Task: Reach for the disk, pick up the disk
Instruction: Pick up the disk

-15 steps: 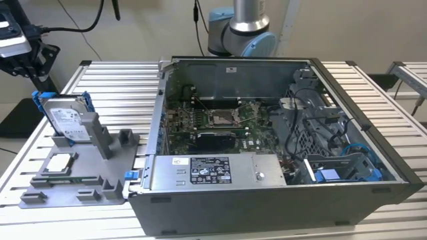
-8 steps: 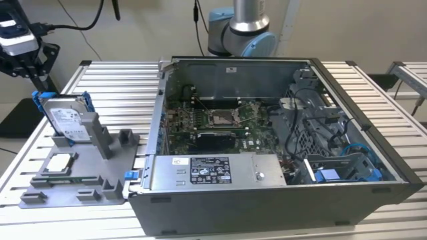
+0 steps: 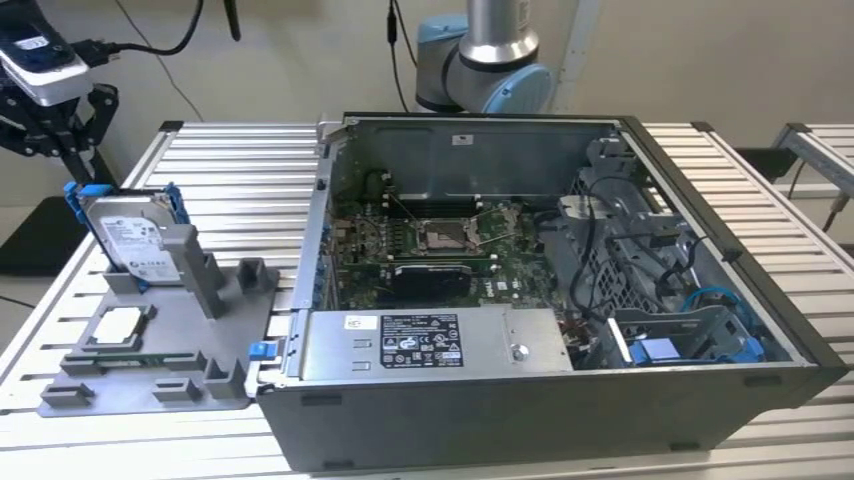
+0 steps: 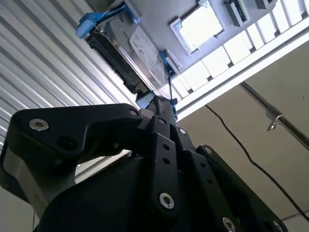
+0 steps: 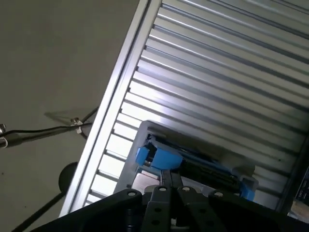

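Note:
The disk [image 3: 134, 235] stands on edge in a slot of the grey fixture plate [image 3: 160, 385] at the exterior view's left. It is silver-grey with a white label and a bright blue frame. My gripper [image 3: 60, 140] hangs just above and slightly behind its top edge, apart from it, jaws closed and empty. In the second wrist view the disk [image 4: 140, 53] lies just past the gripper's black linkage [image 4: 161, 108]. In the first wrist view the disk's blue frame [image 5: 161, 157] sits right beyond the linkage [image 5: 169, 176].
A square silver chip [image 3: 118, 325] lies in a holder on the same plate, nearer the front. An open computer case [image 3: 534, 290] stands to the exterior view's right of the plate. The ribbed metal table [image 3: 240, 180] ends just to the exterior view's left of the gripper.

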You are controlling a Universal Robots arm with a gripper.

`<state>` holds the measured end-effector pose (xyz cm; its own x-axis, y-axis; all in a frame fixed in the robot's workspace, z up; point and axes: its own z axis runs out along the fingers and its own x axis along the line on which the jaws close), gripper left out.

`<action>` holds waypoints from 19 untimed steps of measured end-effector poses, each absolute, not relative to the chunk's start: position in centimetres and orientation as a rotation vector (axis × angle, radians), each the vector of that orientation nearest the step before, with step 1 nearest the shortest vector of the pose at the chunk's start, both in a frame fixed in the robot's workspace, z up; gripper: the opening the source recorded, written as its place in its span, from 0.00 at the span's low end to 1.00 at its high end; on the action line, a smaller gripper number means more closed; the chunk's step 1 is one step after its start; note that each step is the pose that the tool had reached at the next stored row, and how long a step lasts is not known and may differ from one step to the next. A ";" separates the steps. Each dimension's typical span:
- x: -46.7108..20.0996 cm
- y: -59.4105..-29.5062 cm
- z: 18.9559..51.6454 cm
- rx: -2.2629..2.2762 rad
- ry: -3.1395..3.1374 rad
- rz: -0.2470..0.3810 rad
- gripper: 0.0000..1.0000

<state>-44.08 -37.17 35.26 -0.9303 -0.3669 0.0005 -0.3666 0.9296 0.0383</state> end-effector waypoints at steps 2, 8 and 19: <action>-44.1 -37.2 35.3 0.643 -3.066 -0.059 0.00; -44.1 -37.2 35.3 0.807 -3.025 -0.058 0.00; -44.1 -37.2 35.3 1.104 -2.926 -0.056 0.00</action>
<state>-44.09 -37.17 35.27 -0.7508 -0.6606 0.0005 -0.6601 0.7502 0.0383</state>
